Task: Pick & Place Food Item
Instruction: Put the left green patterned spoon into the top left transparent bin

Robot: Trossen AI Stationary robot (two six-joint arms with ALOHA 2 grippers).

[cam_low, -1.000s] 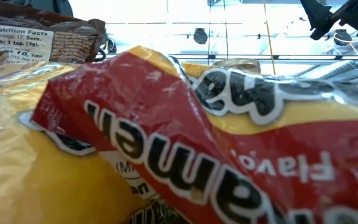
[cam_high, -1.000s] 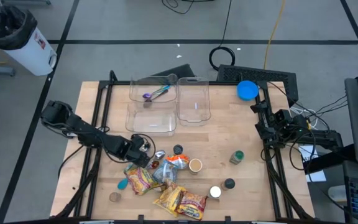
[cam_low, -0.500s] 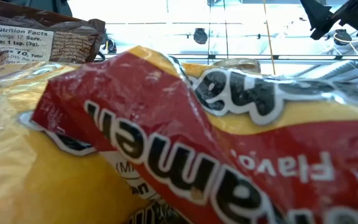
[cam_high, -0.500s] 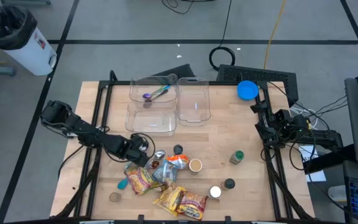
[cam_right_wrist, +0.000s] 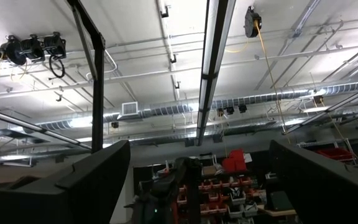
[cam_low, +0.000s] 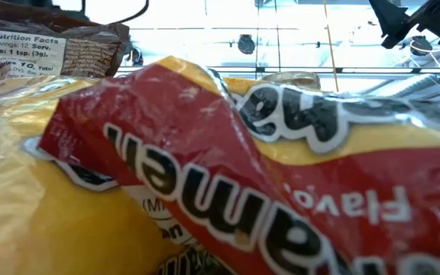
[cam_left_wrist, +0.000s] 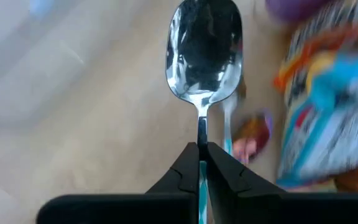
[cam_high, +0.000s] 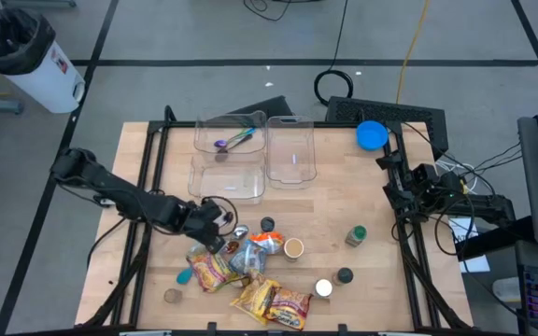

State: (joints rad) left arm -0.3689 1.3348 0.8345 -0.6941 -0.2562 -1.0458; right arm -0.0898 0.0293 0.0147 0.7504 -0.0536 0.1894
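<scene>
Left gripper (cam_left_wrist: 202, 163): jaws clenched on the thin handle of a shiny metal spoon (cam_left_wrist: 204, 59); the handle runs between the two dark fingertips, the bowl points forward over the wooden table (cam_high: 344, 201). In the high view the left gripper (cam_high: 222, 233) sits at the near-left of the table, at the edge of the food pile, with the spoon (cam_high: 238, 232) just beside the packets.

Right gripper (cam_high: 402, 187): parked at the table's right edge, tilted upward toward the ceiling, jaws spread wide, holding nothing.

Food pile, near-centre of the table: yellow-and-red crinkled snack packets (cam_high: 271, 301), an orange-and-white pouch (cam_high: 265, 242), small round lidded jars (cam_high: 345, 275).

Clear plastic bins (cam_high: 292, 149): three, at the far side; one holds a purple-handled utensil (cam_high: 232, 142).

Blue round lid (cam_high: 372, 134): far right.

Low view: filled by a yellow-and-red packet (cam_low: 228, 176).
</scene>
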